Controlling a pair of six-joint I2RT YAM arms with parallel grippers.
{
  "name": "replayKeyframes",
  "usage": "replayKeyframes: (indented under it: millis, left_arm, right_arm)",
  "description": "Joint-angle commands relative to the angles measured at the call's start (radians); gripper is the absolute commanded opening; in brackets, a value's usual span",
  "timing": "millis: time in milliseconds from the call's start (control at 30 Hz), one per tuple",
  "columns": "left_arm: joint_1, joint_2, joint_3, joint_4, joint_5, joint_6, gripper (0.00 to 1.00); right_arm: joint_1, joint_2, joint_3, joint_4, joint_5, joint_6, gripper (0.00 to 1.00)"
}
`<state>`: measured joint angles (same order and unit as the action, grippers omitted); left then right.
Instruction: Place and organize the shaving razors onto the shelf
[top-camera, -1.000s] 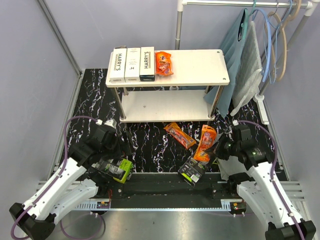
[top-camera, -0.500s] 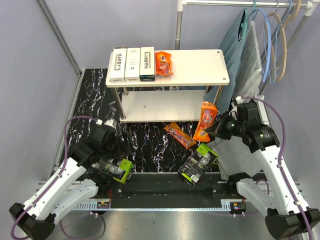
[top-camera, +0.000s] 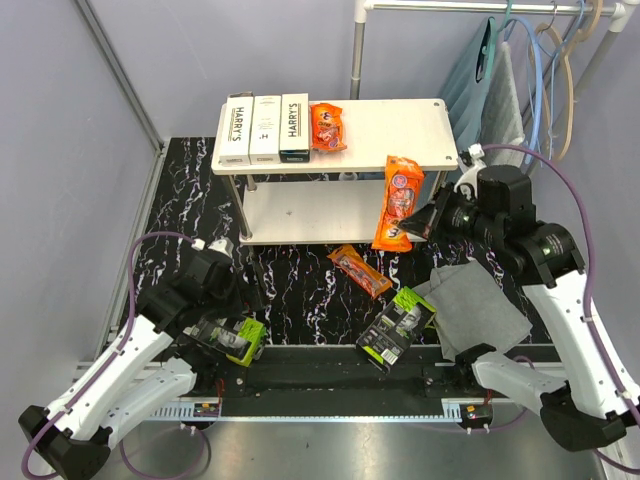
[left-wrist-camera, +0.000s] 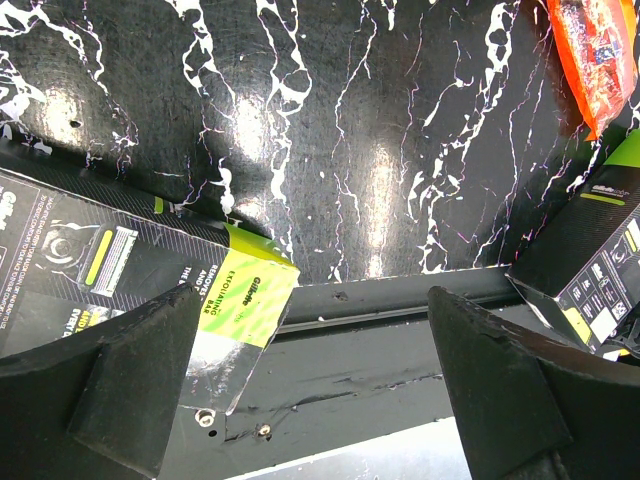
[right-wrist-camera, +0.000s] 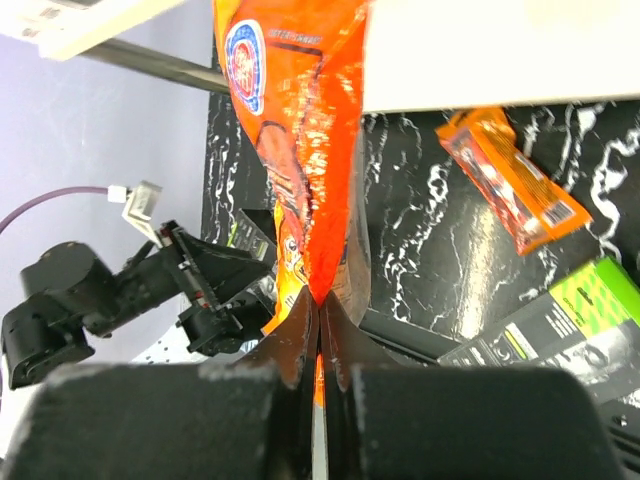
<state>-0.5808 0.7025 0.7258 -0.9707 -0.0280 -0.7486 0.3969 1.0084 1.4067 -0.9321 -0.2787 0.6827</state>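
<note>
Marbled table (top-camera: 300, 290): right gripper (top-camera: 416, 222) is pinching an orange pack (top-camera: 398, 200) by the shelf (top-camera: 400, 130).
Thin edge grip is risking a drop; left gripper (left-wrist-camera: 315, 375) is sitting spread.

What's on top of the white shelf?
Three white HARRY'S boxes lie side by side at the left end of the shelf, with an orange pack beside them. The top board does not hide the back of the lower board.

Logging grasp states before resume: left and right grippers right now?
Left gripper: open, holding nothing.
Right gripper: shut on the orange razor pack.
</note>
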Motion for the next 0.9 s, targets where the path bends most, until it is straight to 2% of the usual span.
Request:
replayKeyframes:
  millis: [0, 133, 333, 433, 467, 533, 567, 600, 667, 733, 867]
  left_arm:
    - [0.002, 0.002, -0.003, 0.040, 0.022, 0.015, 0.99]
    - [0.002, 0.000, -0.005, 0.041, 0.022, 0.015, 0.99]
    - [0.002, 0.000, -0.005, 0.041, 0.022, 0.015, 0.99]
    - [0.002, 0.003, -0.003, 0.041, 0.022, 0.017, 0.99]
    - [0.002, 0.005, -0.005, 0.041, 0.022, 0.017, 0.99]
    - [0.002, 0.003, -0.005, 0.040, 0.022, 0.017, 0.99]
    - [0.002, 0.002, -0.005, 0.040, 0.022, 0.017, 0.99]
    - [0.002, 0.003, -0.005, 0.040, 0.022, 0.017, 0.99]
    - [0.002, 0.003, -0.005, 0.040, 0.022, 0.017, 0.99]
    - [0.002, 0.002, -0.006, 0.040, 0.022, 0.017, 0.99]
    - [0.002, -0.001, -0.006, 0.040, 0.022, 0.018, 0.99]
  right_arm:
    - [0.062, 0.058, 0.124, -0.011, 0.072, -0.040, 0.00]
    - [0.074, 0.140, 0.228, -0.048, 0.085, -0.075, 0.00]
    - [0.074, 0.307, 0.523, -0.178, 0.116, -0.141, 0.00]
    - [0.072, 0.429, 0.720, -0.260, 0.145, -0.179, 0.00]
    - [0.072, 0.468, 0.849, -0.321, 0.150, -0.202, 0.00]
    - [0.071, 0.605, 0.995, -0.391, 0.150, -0.221, 0.01]
    - [0.071, 0.652, 1.144, -0.459, 0.142, -0.239, 0.03]
    - [0.071, 0.744, 1.219, -0.488, 0.138, -0.244, 0.06]
    - [0.063, 0.818, 1.387, -0.549, 0.110, -0.245, 0.06]
    - [0.040, 0.874, 1.413, -0.550, 0.067, -0.241, 0.06]
    - [0.022, 0.874, 1.322, -0.479, 0.007, -0.227, 0.06]
